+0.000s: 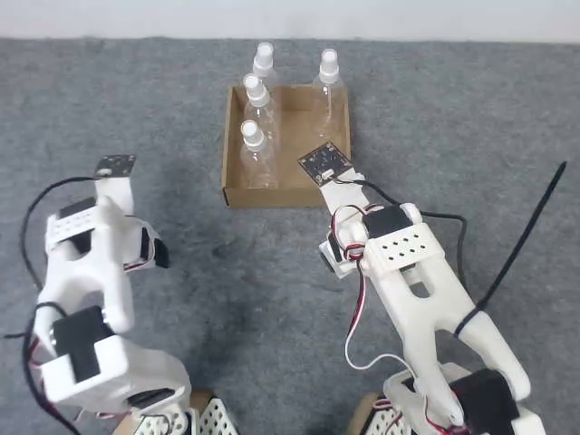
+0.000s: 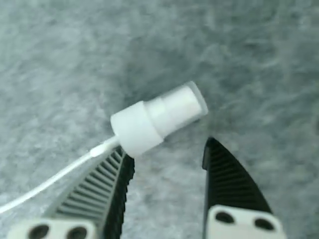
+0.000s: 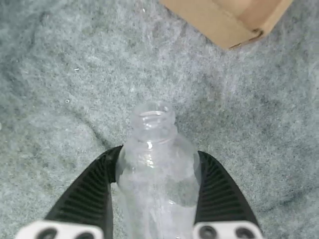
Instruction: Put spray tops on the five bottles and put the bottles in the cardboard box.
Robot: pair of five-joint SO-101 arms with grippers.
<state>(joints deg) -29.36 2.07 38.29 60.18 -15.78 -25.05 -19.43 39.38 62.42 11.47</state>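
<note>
A white spray top (image 2: 158,119) with a thin dip tube lies on the grey carpet just past my left gripper (image 2: 168,152), whose fingers stand open; the tube runs across one finger (image 2: 112,186). My right gripper (image 3: 159,152) is shut on a clear bottle (image 3: 157,169) with a bare, uncapped neck, held a short way in front of the cardboard box (image 3: 229,20). In the high view the box (image 1: 272,195) sits at the far middle and holds several clear bottles with white spray tops (image 1: 256,95). The left gripper (image 1: 159,252) is at the left, the right gripper (image 1: 333,258) just before the box.
Grey carpet (image 1: 471,118) covers the whole table. A black cable tie (image 1: 530,231) sticks up from the right arm. Cables loop around both arm bases near the front edge.
</note>
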